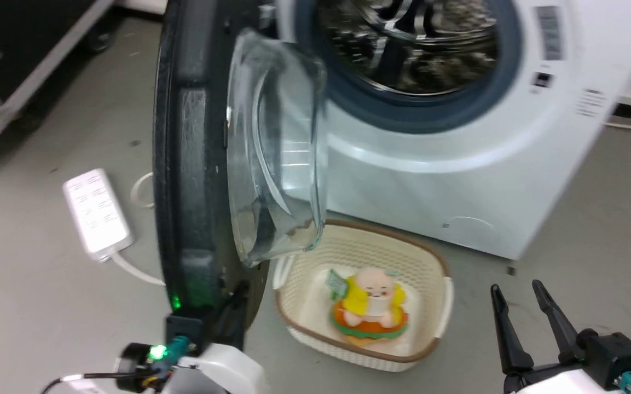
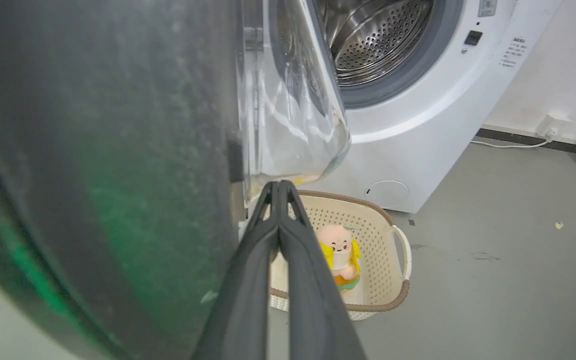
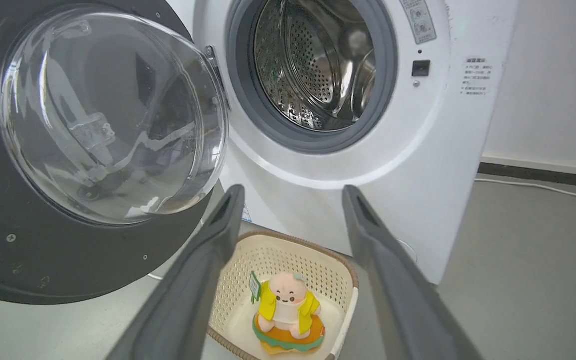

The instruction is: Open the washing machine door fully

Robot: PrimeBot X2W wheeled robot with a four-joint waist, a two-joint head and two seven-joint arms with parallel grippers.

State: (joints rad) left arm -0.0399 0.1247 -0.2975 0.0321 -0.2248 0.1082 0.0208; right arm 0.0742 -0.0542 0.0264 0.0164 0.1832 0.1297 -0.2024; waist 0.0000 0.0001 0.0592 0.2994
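L claw [image 2: 279, 186] tips together, prob. against door [image 2: 118, 150]; R claw [image 3: 292, 190] wide.

So the washing machine door [image 1: 184, 164] is swung well out, roughly edge-on in the head view. Glossy black rim, clear glass bowl [image 1: 277, 153] bulging toward the white washing machine [image 1: 457, 180]. Its perforated steel drum [image 1: 414, 44] and blue-grey gasket [image 1: 419, 112] are wide open to see.

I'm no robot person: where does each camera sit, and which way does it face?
Head view: on the head, looking down at the washing machine door; right gripper at lower right.
Left wrist view: on the left wrist, along the shut left gripper, beside the door.
Right wrist view: on the right wrist, facing the drum between its open fingers.
All share the basket and plush toy.
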